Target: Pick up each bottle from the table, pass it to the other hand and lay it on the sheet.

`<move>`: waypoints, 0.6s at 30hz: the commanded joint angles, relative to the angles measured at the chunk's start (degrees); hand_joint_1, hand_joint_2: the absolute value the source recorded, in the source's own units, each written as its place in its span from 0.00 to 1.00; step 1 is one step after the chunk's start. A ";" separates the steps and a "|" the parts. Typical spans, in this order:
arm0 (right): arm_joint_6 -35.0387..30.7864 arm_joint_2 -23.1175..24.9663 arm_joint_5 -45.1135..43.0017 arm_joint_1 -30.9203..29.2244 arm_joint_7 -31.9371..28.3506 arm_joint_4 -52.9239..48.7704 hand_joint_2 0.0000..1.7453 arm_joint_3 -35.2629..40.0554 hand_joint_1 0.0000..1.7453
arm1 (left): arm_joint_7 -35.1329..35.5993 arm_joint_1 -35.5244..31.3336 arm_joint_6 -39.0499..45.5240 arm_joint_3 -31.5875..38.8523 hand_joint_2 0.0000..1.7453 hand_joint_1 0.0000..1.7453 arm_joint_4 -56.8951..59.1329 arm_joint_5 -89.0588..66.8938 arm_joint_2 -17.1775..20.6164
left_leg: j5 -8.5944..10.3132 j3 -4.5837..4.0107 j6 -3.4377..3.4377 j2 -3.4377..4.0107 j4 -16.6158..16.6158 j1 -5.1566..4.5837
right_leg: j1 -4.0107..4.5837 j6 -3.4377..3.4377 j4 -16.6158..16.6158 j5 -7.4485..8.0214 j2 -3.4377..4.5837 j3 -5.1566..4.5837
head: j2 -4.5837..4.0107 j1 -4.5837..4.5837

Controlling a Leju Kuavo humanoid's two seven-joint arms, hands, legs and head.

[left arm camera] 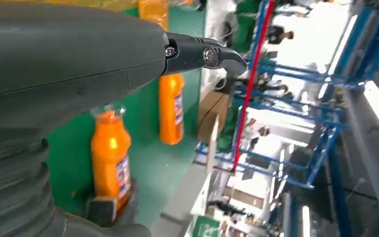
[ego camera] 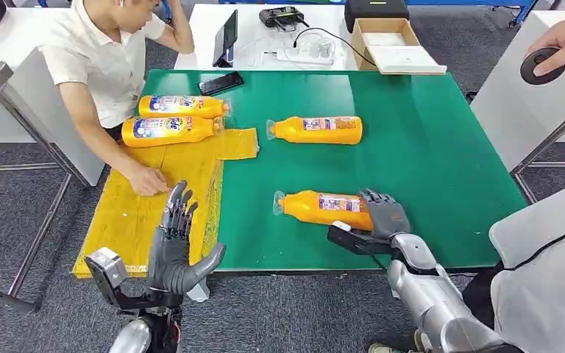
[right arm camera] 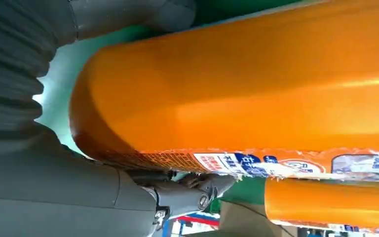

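Note:
An orange bottle (ego camera: 324, 208) lies on its side near the front of the green table (ego camera: 427, 147), cap pointing left. My right hand (ego camera: 384, 213) grips its base end, fingers (right arm camera: 197, 190) on one side and thumb (right arm camera: 177, 12) on the other, with the bottle (right arm camera: 256, 94) between them. A second bottle (ego camera: 316, 130) lies farther back in the middle. Two more bottles (ego camera: 168, 129) (ego camera: 182, 107) rest on the yellow sheet (ego camera: 140, 213) at the left. My left hand (ego camera: 176, 246) is raised over the sheet's near edge, open, fingers spread upward. The left wrist view looks past that hand (left arm camera: 79, 59) to both table bottles (left arm camera: 109, 158) (left arm camera: 171, 108).
A person sits at the table's left with a hand (ego camera: 147, 180) on the sheet. Another person's hand (ego camera: 559, 48) holds a black round object at the far right. A phone (ego camera: 221, 82) lies on the green table's back edge; a cardboard box (ego camera: 390, 40) stands on a white table behind.

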 commanded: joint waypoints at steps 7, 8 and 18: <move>3.90 -0.29 -2.40 3.61 -2.35 6.16 1.00 1.90 0.98 | 1.15 -2.03 -1.01 -1.00 1.00 0.00 5.01 0.79 1.78 | 0.05 0.14 -0.10 -0.24 -0.16 0.13 | 0.14 -0.11 -0.22 0.00 -0.32 0.79 | 0.00 0.02; 4.02 -0.08 -3.14 3.77 -3.27 5.91 1.00 1.68 0.98 | 1.15 -1.82 -1.03 -0.98 1.00 0.00 4.72 0.80 1.89 | 0.02 0.13 -0.07 -0.18 -0.10 0.11 | 0.12 -0.08 -0.17 -0.01 -0.24 0.76 | 0.00 0.02; -3.36 4.80 -23.39 12.25 -20.51 -14.12 1.00 -5.75 1.00 | 0.09 0.98 8.75 -1.01 1.00 0.00 3.53 -0.87 0.92 | -0.05 0.10 -0.10 0.07 -0.10 0.11 | 0.12 -0.11 -0.14 0.02 0.05 0.70 | 0.00 0.00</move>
